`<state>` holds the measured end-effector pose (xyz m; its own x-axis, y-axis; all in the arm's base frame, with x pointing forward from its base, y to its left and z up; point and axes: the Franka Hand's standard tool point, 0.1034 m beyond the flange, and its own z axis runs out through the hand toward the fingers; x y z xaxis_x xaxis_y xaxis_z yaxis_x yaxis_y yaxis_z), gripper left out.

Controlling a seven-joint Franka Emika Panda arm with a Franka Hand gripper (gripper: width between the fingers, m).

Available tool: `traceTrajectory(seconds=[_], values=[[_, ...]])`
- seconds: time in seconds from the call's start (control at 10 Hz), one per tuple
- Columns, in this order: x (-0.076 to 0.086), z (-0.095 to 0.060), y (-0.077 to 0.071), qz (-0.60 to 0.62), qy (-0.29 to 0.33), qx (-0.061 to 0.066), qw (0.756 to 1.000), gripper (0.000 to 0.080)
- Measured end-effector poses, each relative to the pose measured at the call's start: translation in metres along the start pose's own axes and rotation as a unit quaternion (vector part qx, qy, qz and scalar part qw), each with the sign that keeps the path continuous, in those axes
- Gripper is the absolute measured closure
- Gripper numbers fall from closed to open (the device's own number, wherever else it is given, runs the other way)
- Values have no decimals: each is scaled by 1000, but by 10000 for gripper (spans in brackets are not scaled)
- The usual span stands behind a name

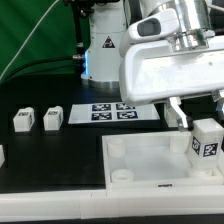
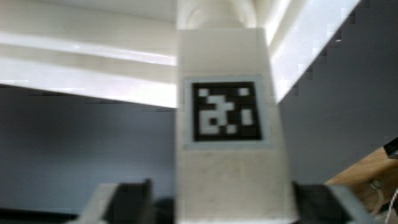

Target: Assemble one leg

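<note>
My gripper (image 1: 198, 122) is opening around a leg (image 1: 205, 140), a small white block with a black-and-white tag. The leg is upright over the near right corner of the large white tray-like piece (image 1: 140, 150) in the exterior view. I cannot tell whether the leg touches the piece. In the wrist view the leg (image 2: 222, 110) fills the middle, tag facing the camera, with my gripper (image 2: 231, 205) opening around it and dark fingers (image 2: 134, 200) on both sides. Two more legs (image 1: 24, 120) (image 1: 52, 118) stand on the black table at the exterior view's left.
The marker board (image 1: 110, 112) lies flat on the table behind the tray-like piece. Another white part (image 1: 2, 155) shows partly at the exterior view's left edge. The arm's base (image 1: 100, 40) stands at the back before a green backdrop.
</note>
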<state>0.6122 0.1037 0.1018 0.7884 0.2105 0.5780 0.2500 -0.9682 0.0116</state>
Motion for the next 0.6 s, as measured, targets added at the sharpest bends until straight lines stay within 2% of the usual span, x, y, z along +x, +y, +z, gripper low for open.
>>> traceTrajectory(seconds=[0.1, 0.2, 0.4, 0.6], values=[[-1, -1, 2, 0, -1, -1, 1000, 252], [-3, -1, 2, 1, -2, -1, 1000, 173], [-5, -2, 1, 0, -4, -1, 1000, 152], [-3, -9, -2, -3, -4, 0, 1000, 150]])
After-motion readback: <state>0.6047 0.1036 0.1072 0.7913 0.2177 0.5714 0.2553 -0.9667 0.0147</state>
